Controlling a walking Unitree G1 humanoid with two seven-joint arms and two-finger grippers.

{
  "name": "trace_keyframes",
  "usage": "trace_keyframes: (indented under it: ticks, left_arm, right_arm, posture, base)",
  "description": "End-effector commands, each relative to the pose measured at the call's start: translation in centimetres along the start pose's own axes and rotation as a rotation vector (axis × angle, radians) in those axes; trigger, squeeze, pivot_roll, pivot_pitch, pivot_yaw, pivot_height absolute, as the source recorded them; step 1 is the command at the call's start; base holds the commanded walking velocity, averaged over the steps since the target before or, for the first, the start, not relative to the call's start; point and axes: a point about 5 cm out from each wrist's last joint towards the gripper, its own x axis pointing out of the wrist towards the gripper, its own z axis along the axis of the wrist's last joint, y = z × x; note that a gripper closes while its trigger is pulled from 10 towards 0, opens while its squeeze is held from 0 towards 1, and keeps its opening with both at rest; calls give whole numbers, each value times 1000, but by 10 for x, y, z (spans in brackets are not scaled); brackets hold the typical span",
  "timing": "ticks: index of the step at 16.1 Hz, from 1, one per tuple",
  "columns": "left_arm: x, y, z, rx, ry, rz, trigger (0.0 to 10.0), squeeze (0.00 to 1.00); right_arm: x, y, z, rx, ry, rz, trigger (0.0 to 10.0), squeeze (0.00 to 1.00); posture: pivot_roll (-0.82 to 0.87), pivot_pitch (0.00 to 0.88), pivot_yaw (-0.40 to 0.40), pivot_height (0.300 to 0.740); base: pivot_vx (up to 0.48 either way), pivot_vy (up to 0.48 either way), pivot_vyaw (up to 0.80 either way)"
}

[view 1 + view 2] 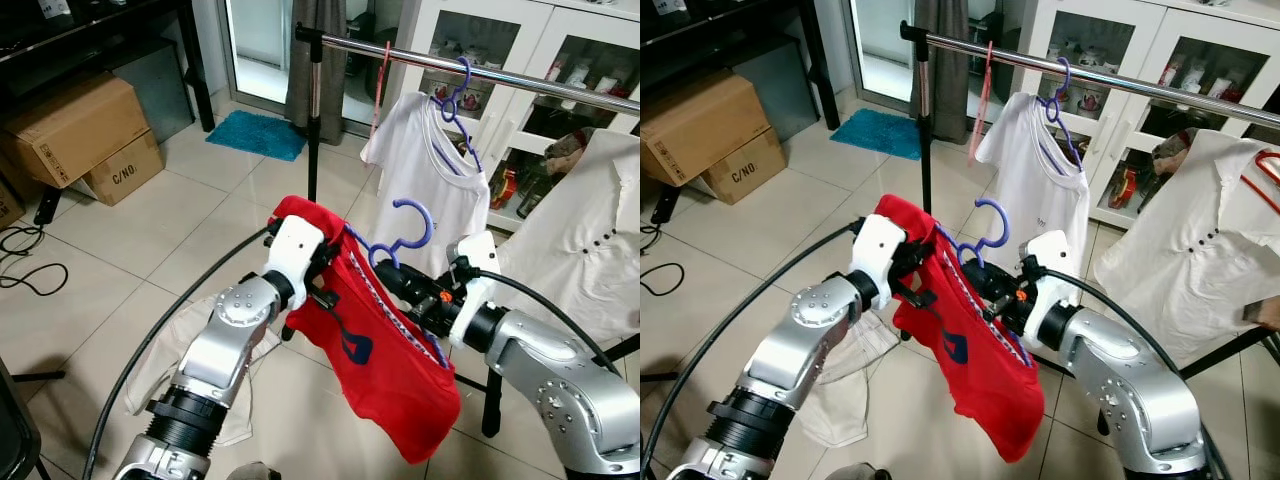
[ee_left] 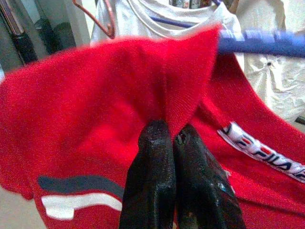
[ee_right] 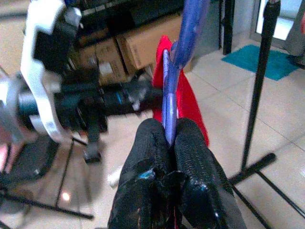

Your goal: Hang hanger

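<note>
Both arms are up close, holding a red shirt [image 1: 385,350] on a purple hanger [image 1: 405,235] below the clothes rail [image 1: 480,70]. Left wrist view has the left gripper [image 2: 172,136] pinched tight on red fabric. Right wrist view catches the right gripper [image 3: 170,131] clamped on the hanger, plus cardboard boxes [image 3: 143,45] behind.

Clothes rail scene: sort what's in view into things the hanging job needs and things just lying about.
Belongs to the job:
- purple hanger, pinched by the right gripper
- red shirt on it, pinched by the left gripper
- clothes rail

Just lying about:
- cardboard boxes
- teal mat
- white garment on the floor
- hung white T-shirt
</note>
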Motion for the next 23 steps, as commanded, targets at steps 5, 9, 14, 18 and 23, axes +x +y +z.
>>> trace_keyframes:
  ticks: [5, 9, 14, 18, 23]
  left_arm:
    - [-2, 24, 52, 25, -150, 16, 0, 0]
    - [-10, 63, 79, 56, -181, 95, 0, 0]
    - [-17, 98, 77, 74, -152, 322, 0, 0]
    - [-31, 141, 48, 100, -23, 488, 0, 0]
    - [8, 65, 43, 4, -100, 117, 0, 0]
  right_arm:
    - [-9, -3, -26, -198, 194, -36, 0, 0]
    - [-26, -10, -30, -232, 235, -52, 0, 0]
    - [-41, -7, -26, -167, 167, -26, 0, 0]
    - [-63, 5, -4, -42, -31, 118, 0, 0]
    - [-32, -12, 16, 199, -318, -184, 0, 0]
  posture:
    - [13, 32, 17, 740]
    - [13, 36, 30, 740]
    - [5, 42, 29, 740]
    - [3, 43, 44, 740]
    - [5, 31, 61, 740]
  base:
    - [0, 0, 0]
    - [0, 0, 0]
    - [0, 0, 0]
    - [0, 0, 0]
    - [0, 0, 0]
